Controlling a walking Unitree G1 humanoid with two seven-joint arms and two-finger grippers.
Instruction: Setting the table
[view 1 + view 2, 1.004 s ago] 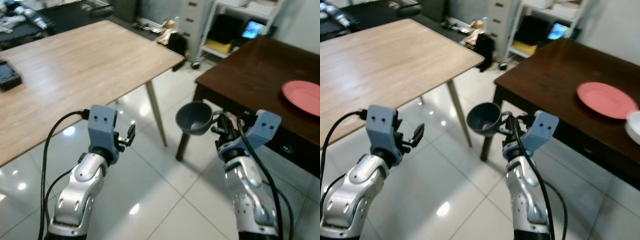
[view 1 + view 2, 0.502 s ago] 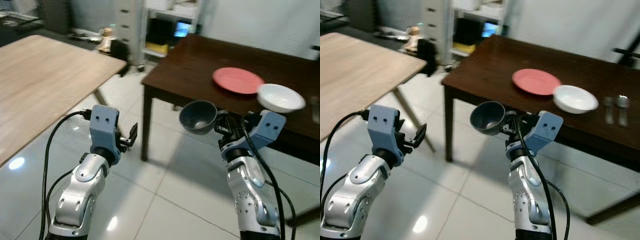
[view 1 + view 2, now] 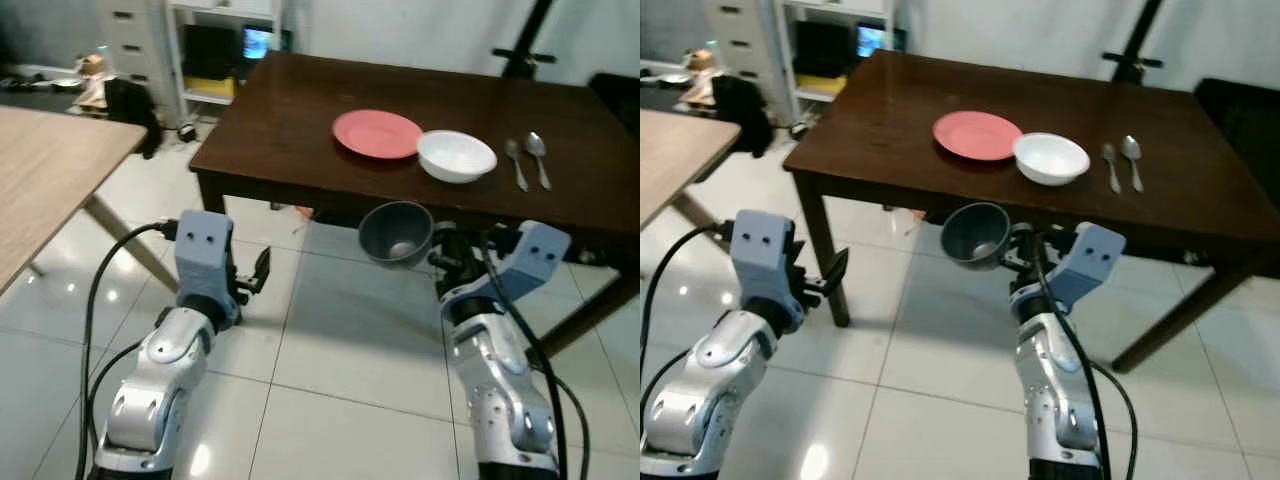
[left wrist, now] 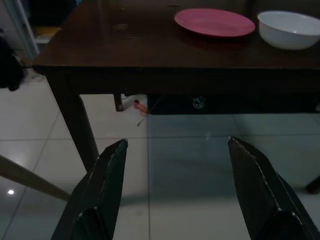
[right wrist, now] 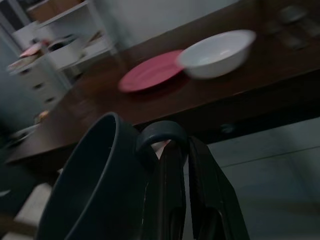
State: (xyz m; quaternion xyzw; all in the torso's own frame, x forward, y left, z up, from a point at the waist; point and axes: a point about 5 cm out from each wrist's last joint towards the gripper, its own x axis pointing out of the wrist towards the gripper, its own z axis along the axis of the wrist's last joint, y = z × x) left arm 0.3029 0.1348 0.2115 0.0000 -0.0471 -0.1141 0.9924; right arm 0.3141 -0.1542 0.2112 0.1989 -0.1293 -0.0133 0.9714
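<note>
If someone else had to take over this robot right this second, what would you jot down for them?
Right gripper: shut on the handle of a dark mug, held in front of the dark table, not yet over it.
Left gripper: open, holding nothing, low at the robot's left.
On the table: pink plate, white bowl beside it, fork and spoon further right.
Done: plate, bowl and cutlery are laid.
Left: set the mug down on the table.

A: Arms? 
B: Two silver jointed arms, rounded shiny segments, small dark screw holes. Pale blue wrist blocks, two dark dots each.
A: Cables? 
B: Black cables looping off both wrists.
A: Gripper? 
B: Long black fingers (image 4: pixel 102 190), matte, tapered.
</note>
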